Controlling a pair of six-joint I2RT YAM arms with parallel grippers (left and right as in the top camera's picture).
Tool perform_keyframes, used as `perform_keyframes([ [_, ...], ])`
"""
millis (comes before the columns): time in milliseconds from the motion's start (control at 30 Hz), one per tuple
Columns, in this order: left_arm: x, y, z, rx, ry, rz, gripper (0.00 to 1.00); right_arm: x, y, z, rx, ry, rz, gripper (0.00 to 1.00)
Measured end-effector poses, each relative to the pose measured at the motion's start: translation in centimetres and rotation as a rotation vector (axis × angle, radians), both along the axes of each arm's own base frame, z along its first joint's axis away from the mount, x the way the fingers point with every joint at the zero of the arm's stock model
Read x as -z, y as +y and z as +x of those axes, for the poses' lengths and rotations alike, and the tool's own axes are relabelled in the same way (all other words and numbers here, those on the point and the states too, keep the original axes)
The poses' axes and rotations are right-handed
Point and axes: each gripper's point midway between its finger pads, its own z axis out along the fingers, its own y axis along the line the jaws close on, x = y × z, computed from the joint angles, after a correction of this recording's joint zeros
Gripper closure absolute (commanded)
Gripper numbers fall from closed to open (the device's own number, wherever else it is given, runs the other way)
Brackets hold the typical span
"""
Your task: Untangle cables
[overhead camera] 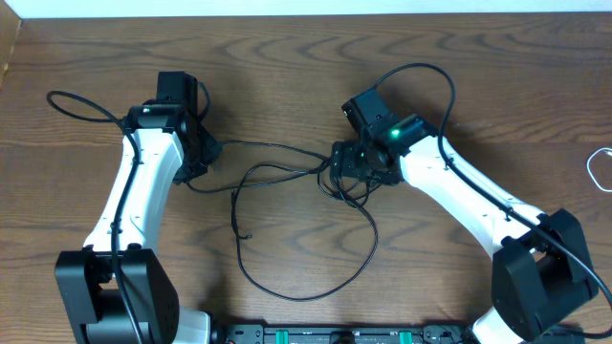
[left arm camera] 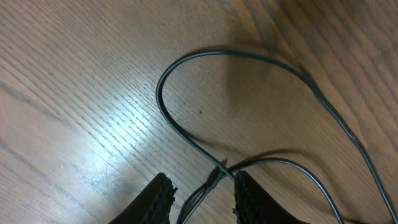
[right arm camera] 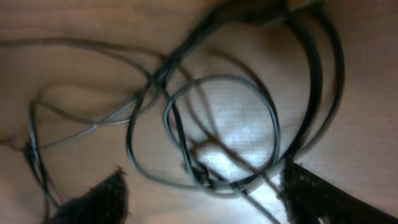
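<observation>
Overhead: a brown wooden table (overhead camera: 287, 57) with black cables (overhead camera: 335, 188) spread over its middle. Densest knot right under the right gripper (overhead camera: 346, 170), near the centre of the table. From that knot, two thin strands leading left to the left gripper (overhead camera: 208, 153), and one wide loop sweeping down toward the near edge and curling back up. A white cable (overhead camera: 590, 169) well apart from the rest, at the far right edge, only partly in frame. Thicker arm wires (overhead camera: 72, 98) arching beside each white arm, separate from the tangle. Jaws of both grippers too hidden from this height to judge.

Left wrist: left gripper (left arm camera: 202, 200) well above the table (left arm camera: 74, 93), jaws apart. Two ribbed black fingers (left arm camera: 155, 202) at the bottom edge, with a thin dark strand of the black cables (left arm camera: 186, 140) passing up through the gap between them. Unclear whether that strand touches either pad. Beyond the fingertips, two strands crossing, then opening into a broad curve over the wood.

Right wrist: blurred view, right gripper (right arm camera: 205, 199) with jaws wide apart, one finger in each lower corner. Between and above them the black cables (right arm camera: 221, 81), several overlapping loops flat on the table (right arm camera: 74, 25), a small plug end seemingly among them near the bottom. Nothing pinched.
</observation>
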Motion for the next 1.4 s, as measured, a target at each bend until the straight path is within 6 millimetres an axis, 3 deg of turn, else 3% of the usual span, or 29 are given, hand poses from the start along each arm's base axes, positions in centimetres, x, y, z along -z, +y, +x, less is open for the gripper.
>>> perform_keyframes([
  [100, 0.0, 0.0, 0.0, 0.000, 0.000, 0.000, 0.66, 1.7, -0.4, 0.1, 0.079, -0.007, 0.004, 0.59],
  [167, 0.0, 0.0, 0.1, 0.000, -0.002, 0.000, 0.66, 2.7, -0.7, 0.0, 0.112, -0.004, 0.008, 0.61],
  [233, 0.0, 0.0, 0.1, 0.000, -0.003, 0.000, 0.66, 3.5, -0.9, -0.2, 0.133, -0.004, 0.013, 0.59],
  [333, 0.0, 0.0, 0.1, 0.000, -0.005, 0.000, 0.66, 4.0, -1.0, -0.3, 0.145, -0.002, 0.016, 0.47],
  [633, 0.0, 0.0, 0.2, 0.000, -0.006, 0.000, 0.66, 3.6, 0.2, 0.2, 0.135, -0.007, 0.100, 0.43],
  [733, 0.0, 0.0, 0.2, 0.000, -0.006, 0.000, 0.66, 3.7, -0.2, 0.2, 0.130, 0.008, 0.108, 0.40],
  [900, 0.0, 0.0, 0.2, 0.000, -0.007, 0.000, 0.66, 4.3, -2.2, -0.1, 0.138, 0.045, 0.063, 0.43],
  [1033, 0.0, 0.0, 0.2, 0.000, -0.007, 0.000, 0.66, 4.9, -4.7, -0.6, 0.180, 0.078, -0.020, 0.40],
  [1167, 0.0, 0.0, 0.2, 0.000, -0.008, 0.000, 0.66, 5.8, -9.2, -2.0, 0.248, 0.136, -0.183, 0.38],
  [1267, 0.0, 0.0, 0.4, 0.000, -0.014, 0.000, 0.66, 5.8, -11.4, -2.1, 0.291, 0.150, -0.237, 0.38],
  [1400, -0.1, 0.0, 0.4, 0.000, -0.016, 0.000, 0.66, 5.8, -11.6, -1.3, 0.316, 0.147, -0.190, 0.39],
])
